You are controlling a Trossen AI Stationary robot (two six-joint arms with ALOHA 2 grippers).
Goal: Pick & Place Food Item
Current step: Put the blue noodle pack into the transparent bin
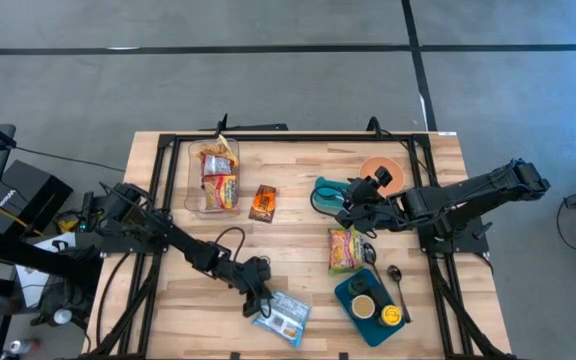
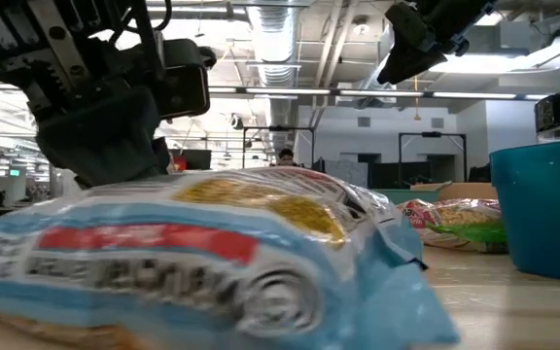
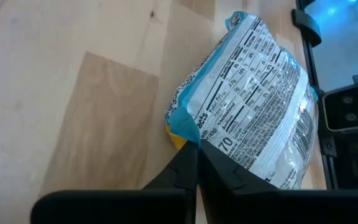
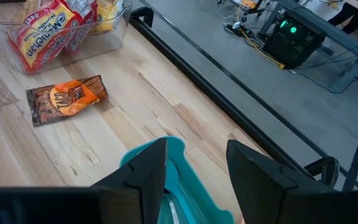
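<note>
jaws of the left gripper (image 1: 261, 301), angled down, pinch the blue food packet (image 1: 284, 317) corner.

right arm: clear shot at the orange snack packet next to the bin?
Probably yes. The right gripper hovers open over the teal bowl, and the orange snack packet lies on bare wood just beyond it. The left gripper is far off, shut on the blue packet.
</note>
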